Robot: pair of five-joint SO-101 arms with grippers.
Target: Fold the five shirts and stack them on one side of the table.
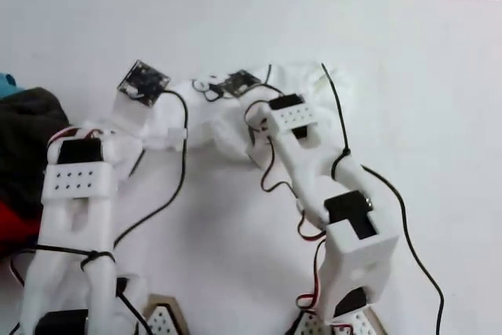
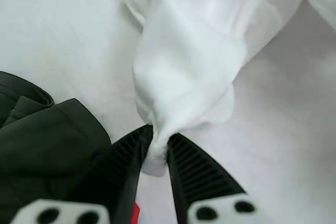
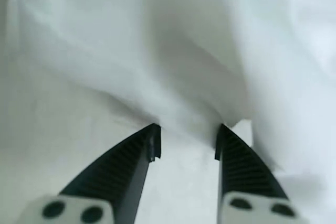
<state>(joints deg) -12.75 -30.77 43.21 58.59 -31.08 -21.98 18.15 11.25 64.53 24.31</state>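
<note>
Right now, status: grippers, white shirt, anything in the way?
Left gripper shut on white shirt. Right gripper open, tips at its fabric. Dark garment beside left gripper, not blocking.

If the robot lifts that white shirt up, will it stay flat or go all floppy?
Probably floppy: the white shirt bunches into soft folds where the left gripper pinches it. It likely sags and drapes when lifted. It looks thin, so a push would probably wrinkle it, not slide it.
</note>
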